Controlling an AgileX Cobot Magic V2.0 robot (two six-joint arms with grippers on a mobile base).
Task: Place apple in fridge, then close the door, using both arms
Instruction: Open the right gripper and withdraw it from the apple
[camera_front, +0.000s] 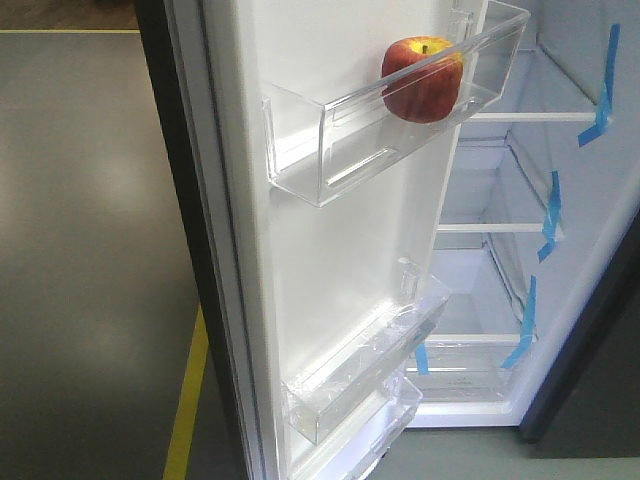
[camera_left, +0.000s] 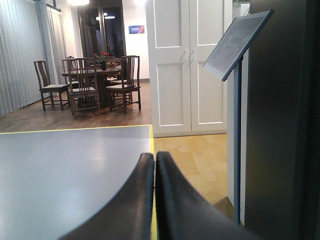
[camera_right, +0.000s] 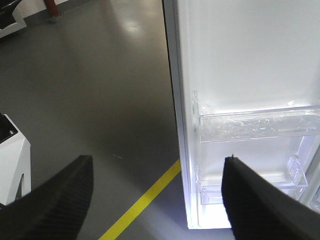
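Apple sitting in upper door bin; left fingers pressed together; right fingers spread wide, facing open door

Apple in upper bin of door

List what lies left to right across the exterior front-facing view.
Grey floor → door, dark outer edge first, then white lining → apple in the upper door bin → fridge interior with blue tape strips.
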